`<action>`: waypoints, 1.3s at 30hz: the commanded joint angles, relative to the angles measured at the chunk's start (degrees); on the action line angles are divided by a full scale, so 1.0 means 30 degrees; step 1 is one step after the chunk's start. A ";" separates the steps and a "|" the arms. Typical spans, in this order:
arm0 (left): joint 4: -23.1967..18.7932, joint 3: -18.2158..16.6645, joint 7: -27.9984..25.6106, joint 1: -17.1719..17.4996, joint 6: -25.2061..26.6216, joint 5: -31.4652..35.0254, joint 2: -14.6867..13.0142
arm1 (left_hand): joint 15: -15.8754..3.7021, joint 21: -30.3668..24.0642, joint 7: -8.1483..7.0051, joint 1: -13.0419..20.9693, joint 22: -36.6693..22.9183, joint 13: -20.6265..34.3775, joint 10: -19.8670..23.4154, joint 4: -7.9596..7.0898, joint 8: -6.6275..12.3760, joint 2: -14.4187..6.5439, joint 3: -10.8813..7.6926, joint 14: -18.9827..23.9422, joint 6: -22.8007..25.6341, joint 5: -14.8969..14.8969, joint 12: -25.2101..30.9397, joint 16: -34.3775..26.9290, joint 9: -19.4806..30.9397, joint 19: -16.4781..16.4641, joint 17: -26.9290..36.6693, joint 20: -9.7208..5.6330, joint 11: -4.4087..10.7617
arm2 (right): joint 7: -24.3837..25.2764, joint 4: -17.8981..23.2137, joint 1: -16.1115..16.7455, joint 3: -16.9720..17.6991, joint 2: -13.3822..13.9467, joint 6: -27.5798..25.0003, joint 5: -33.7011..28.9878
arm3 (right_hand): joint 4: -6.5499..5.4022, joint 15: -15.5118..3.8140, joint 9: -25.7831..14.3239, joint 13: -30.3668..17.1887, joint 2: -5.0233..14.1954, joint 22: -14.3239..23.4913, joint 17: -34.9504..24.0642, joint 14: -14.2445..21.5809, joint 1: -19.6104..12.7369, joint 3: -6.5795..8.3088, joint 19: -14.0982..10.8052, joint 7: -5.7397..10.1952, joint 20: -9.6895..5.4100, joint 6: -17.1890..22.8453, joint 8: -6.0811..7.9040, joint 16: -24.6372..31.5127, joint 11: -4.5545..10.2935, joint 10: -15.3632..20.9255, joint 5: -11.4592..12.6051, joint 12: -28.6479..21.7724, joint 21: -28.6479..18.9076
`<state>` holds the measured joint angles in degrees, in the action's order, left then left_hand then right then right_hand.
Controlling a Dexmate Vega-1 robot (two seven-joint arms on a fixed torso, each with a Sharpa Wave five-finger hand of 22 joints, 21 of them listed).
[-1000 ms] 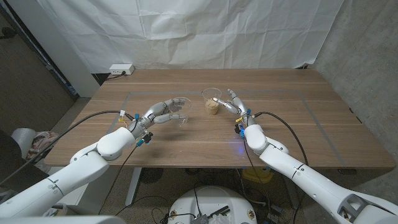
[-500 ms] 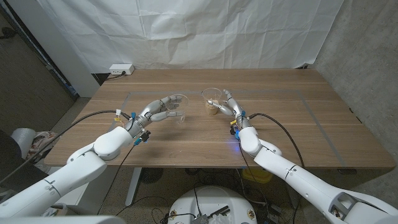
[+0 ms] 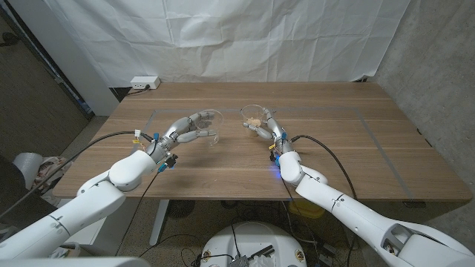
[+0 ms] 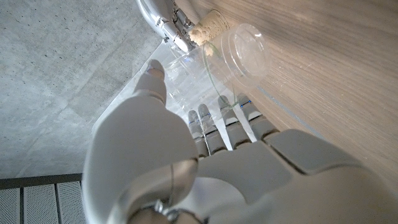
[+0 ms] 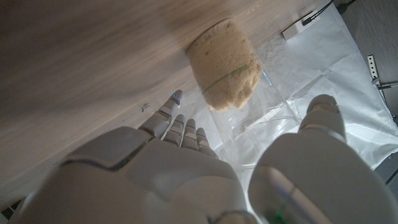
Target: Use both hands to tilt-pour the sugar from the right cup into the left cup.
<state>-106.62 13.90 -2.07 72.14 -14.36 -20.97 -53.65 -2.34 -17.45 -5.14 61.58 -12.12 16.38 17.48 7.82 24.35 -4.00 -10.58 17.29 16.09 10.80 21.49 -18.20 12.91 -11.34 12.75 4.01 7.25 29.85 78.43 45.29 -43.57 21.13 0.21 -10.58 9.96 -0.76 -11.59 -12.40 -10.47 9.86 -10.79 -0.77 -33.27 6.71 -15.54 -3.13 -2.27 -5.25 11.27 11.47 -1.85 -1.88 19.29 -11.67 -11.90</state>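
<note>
We see the right robot hand (image 3: 264, 126) open around the right cup (image 3: 253, 121), fingers on one side of the clear wall and thumb on the other, as the right wrist view shows. The sugar (image 5: 224, 64) sits as a tan plug in the cup's base, and the cup stands upright on the worktop (image 3: 334, 141).

The left robot hand (image 3: 188, 130) grips the left cup (image 3: 210, 127), thumb opposite the curled fingers; this cup looks empty and is held about upright.

Both cups stay near the worktop's middle, close together but apart.

We judge these cups thin, light and easily crushed, with smooth, slippery walls. The hold belongs around the mid-wall, firm enough to stop slipping yet gentle enough to keep the rim round. The sugar adds modest weight low down and should shift suddenly once tilted.
</note>
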 commanded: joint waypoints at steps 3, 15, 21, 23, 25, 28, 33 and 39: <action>-0.0108 -0.0306 -0.0005 0.0264 0.0111 -0.0114 0.0011 | -0.1568 -0.0065 0.0023 0.0013 -0.0067 0.0094 0.0110 0.0033 0.0070 -0.0218 0.0113 -0.0098 0.0078 -0.0037 -0.0035 -0.0096 0.0070 -0.0001 -0.0006 -0.0035 -0.0046 | 0.0400 -0.1730 -0.0823 -0.0412 -0.0886 0.0295 0.0228 | 0.0033 -0.0133 -0.0088 -0.0104 0.0071 0.0086 -0.0068 -0.0017 -0.1357 -0.0416 -0.0669 0.0204 0.1073 -0.0365 0.0152 0.0015 0.0132 -0.0428 0.0440 0.0002 -0.0183; 0.0188 0.0052 0.0241 -0.0274 0.0590 -0.0134 0.0167 | -0.1574 -0.0040 -0.0011 -0.0044 -0.0065 0.0136 0.0114 0.0017 0.0050 -0.0231 0.0181 -0.0141 0.0097 -0.0031 -0.0095 -0.0073 0.0079 0.0139 -0.0027 -0.0060 -0.0121 | 0.1898 -0.3247 -0.1259 -0.0268 -0.1759 0.2119 0.0441 | -0.0162 -0.0508 -0.0151 -0.0145 0.0420 0.0143 -0.0162 0.1565 -0.3020 -0.1066 -0.2272 0.0350 0.1526 0.1053 0.0689 0.0525 0.0143 0.0683 0.0941 -0.0425 -0.0474; 0.0282 0.0224 0.0330 -0.0585 0.0715 -0.0105 0.0218 | -0.1604 -0.0032 0.0004 -0.0018 -0.0061 0.0155 0.0131 0.0035 0.0046 -0.0258 0.0187 -0.0145 0.0117 -0.0022 -0.0117 -0.0069 0.0082 0.0193 -0.0038 -0.0107 -0.0084 | 0.2061 -0.4465 -0.1468 -0.0094 -0.2338 0.3957 0.1150 | -0.0572 -0.0879 -0.0166 -0.0175 0.0616 0.0202 -0.0314 0.2407 -0.3105 -0.1593 -0.1630 0.0951 0.1154 0.2581 0.1134 0.0796 0.0484 0.1988 0.1121 -0.0816 -0.0114; 0.0300 0.0295 0.0352 -0.0702 0.0821 -0.0094 0.0228 | -0.1603 -0.0034 -0.0011 -0.0015 -0.0060 0.0162 0.0119 0.0030 0.0071 -0.0289 0.0184 -0.0144 0.0177 -0.0018 -0.0134 -0.0071 0.0093 0.0200 -0.0038 -0.0094 -0.0092 | 0.2446 -0.4047 -0.1465 -0.0214 -0.2318 0.3056 0.0637 | -0.0737 -0.0919 -0.0160 -0.0198 0.0765 0.0238 -0.0412 0.3161 -0.3091 -0.1854 -0.1603 0.1078 0.1182 0.3559 0.1408 0.1070 0.0578 0.2889 0.1206 -0.1074 -0.0102; 0.0367 0.0361 0.0410 -0.0822 0.0834 -0.0142 0.0277 | -0.1599 -0.0029 -0.0013 -0.0002 -0.0059 0.0167 0.0122 0.0035 0.0084 -0.0307 0.0181 -0.0153 0.0200 -0.0015 -0.0142 -0.0068 0.0104 0.0223 -0.0039 -0.0069 -0.0078 | 0.2226 -0.4273 -0.1585 -0.0231 -0.2361 0.3341 0.0795 | -0.0809 -0.1070 -0.0147 -0.0226 0.0866 0.0262 -0.0519 0.3761 -0.3157 -0.2022 -0.1719 0.1366 0.1175 0.4196 0.1569 0.1311 0.0763 0.3665 0.1249 -0.1300 -0.0149; 0.0443 0.0447 0.0408 -0.0980 0.0833 -0.0107 0.0339 | -0.1587 -0.0022 0.0000 0.0037 -0.0058 0.0175 0.0102 0.0051 0.0083 -0.0346 0.0162 -0.0160 0.0189 -0.0008 -0.0162 -0.0065 0.0119 0.0254 -0.0041 -0.0053 -0.0098 | 0.1994 -0.4275 -0.1694 -0.0325 -0.2336 0.3057 0.0774 | -0.0827 -0.1341 -0.0125 -0.0246 0.1152 0.0296 -0.0662 0.4436 -0.3467 -0.2092 -0.2028 0.1591 0.1164 0.4918 0.1731 0.1596 0.0914 0.4236 0.1323 -0.1412 -0.0273; 0.0500 0.0540 0.0374 -0.1179 0.0902 -0.0065 0.0390 | -0.1548 -0.0030 0.0013 0.0019 -0.0056 0.0193 0.0091 0.0038 0.0093 -0.0375 0.0178 -0.0185 0.0190 -0.0011 -0.0192 -0.0055 0.0149 0.0261 -0.0045 -0.0021 -0.0115 | 0.2302 -0.4049 -0.1700 -0.0384 -0.2414 0.2100 0.0553 | -0.0950 -0.2509 -0.0080 -0.0460 0.2207 0.0381 -0.1234 0.7132 -0.4340 -0.1999 -0.2887 0.1885 0.1093 0.6427 0.2024 0.2903 0.0992 0.6280 0.1410 -0.2022 -0.0596; 0.0660 0.0736 0.0465 -0.1478 0.0965 -0.0094 0.0501 | -0.1492 -0.0036 0.0062 0.0021 -0.0053 0.0218 0.0078 0.0023 0.0086 -0.0471 0.0168 -0.0208 0.0150 -0.0005 -0.0230 -0.0045 0.0192 0.0291 -0.0044 0.0012 -0.0179 | 0.2761 -0.4478 -0.1769 -0.0331 -0.2623 0.2307 0.0675 | -0.0974 -0.3447 -0.0303 -0.1495 0.2872 0.0577 -0.3564 1.0184 -0.5341 -0.2498 -0.4194 0.2378 0.1233 0.9691 0.2712 0.5385 0.1634 0.9933 0.1249 -0.4348 -0.1184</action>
<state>-105.35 15.22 -0.99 69.23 -11.89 -21.27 -52.65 -2.35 -17.45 -5.02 61.36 -12.10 16.91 17.68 8.00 24.40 -4.75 -10.27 16.65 15.94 10.80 20.83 -18.20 13.20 -10.81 12.51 4.11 7.06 36.48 66.23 40.51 -44.38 14.08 8.15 -8.32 6.87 -2.56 -11.89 -15.56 -3.01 11.26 -18.69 26.32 -47.74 -0.17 -26.73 3.30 0.93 20.52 18.54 24.82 2.30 24.51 23.28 -22.03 -14.63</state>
